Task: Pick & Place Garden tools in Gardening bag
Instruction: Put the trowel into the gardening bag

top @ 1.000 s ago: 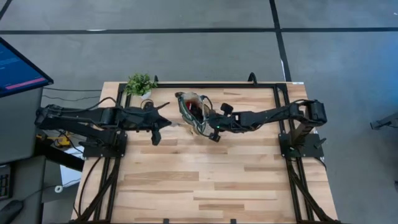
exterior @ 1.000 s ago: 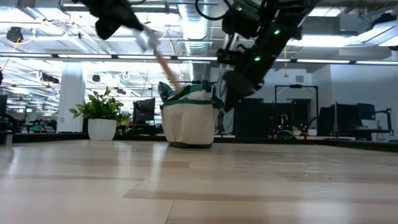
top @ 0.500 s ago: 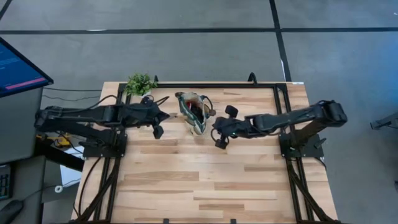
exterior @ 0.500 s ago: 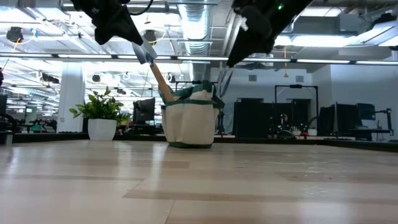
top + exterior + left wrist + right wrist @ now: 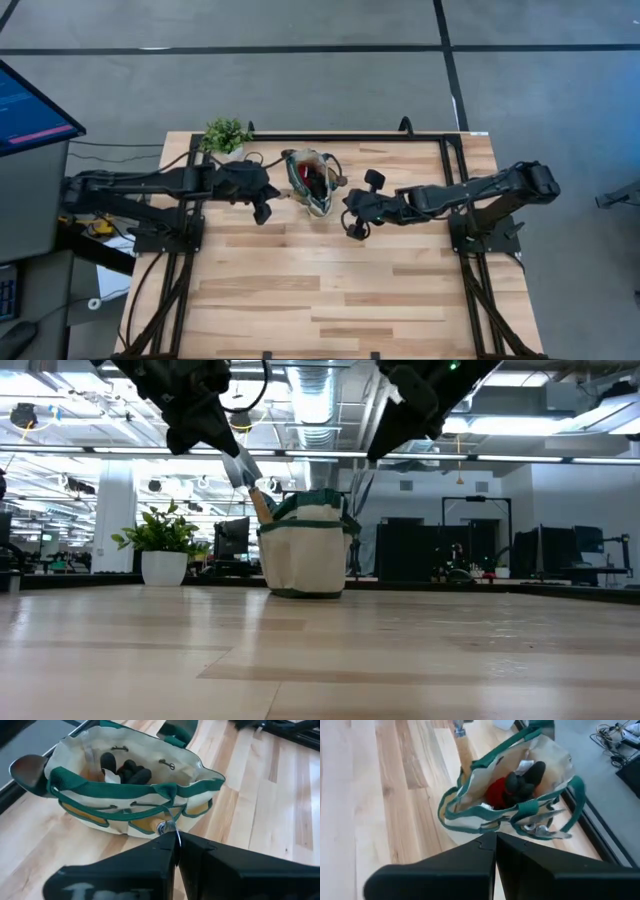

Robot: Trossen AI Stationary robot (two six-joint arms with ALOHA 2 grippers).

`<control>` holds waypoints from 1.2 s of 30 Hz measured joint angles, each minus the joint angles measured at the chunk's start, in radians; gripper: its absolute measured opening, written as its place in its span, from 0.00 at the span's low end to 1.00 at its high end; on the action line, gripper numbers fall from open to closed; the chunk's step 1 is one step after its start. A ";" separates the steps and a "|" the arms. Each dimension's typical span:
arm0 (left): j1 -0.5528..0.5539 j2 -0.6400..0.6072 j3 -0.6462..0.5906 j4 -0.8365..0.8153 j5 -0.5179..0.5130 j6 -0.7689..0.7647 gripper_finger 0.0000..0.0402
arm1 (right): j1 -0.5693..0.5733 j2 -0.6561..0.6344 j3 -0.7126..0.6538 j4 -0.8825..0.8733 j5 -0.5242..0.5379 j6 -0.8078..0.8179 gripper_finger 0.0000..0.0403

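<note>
Now the left end effector [image 5: 205, 435] clamps a silver-bladed, wooden-handled trowel [image 5: 250, 478] angled into the beige green-trimmed fabric bag [image 5: 304, 550] near the tabletop's far edge; its handle could snag the rim, tipping the bag.

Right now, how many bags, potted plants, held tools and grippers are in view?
Gardening bag: 1
Potted plant: 1
Held tools: 1, a trowel in the left gripper
Grippers: 2, counting the right gripper
Total: 5
</note>
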 joint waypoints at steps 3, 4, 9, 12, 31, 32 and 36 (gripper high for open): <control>0.011 0.013 0.000 0.010 0.007 0.002 0.00 | -0.001 0.005 -0.005 -0.014 0.009 0.000 0.00; 0.016 0.016 0.000 0.012 0.007 0.003 0.00 | -0.002 0.008 0.000 -0.004 0.011 0.000 0.00; 0.037 0.024 0.000 0.033 0.020 0.004 0.00 | -0.005 0.018 -0.002 -0.009 0.011 0.000 0.00; 0.048 0.031 0.001 0.043 0.042 0.006 0.00 | -0.005 0.018 -0.002 -0.010 0.011 0.000 0.00; 0.089 0.120 0.001 0.140 0.107 0.050 0.02 | -0.005 0.018 -0.002 -0.011 0.014 0.000 0.00; 0.089 0.112 0.001 0.146 0.100 0.055 0.03 | -0.005 0.018 -0.002 -0.011 0.014 0.000 0.00; 0.089 0.095 0.001 0.152 0.095 0.082 0.10 | -0.005 0.018 -0.002 -0.013 0.014 0.000 0.00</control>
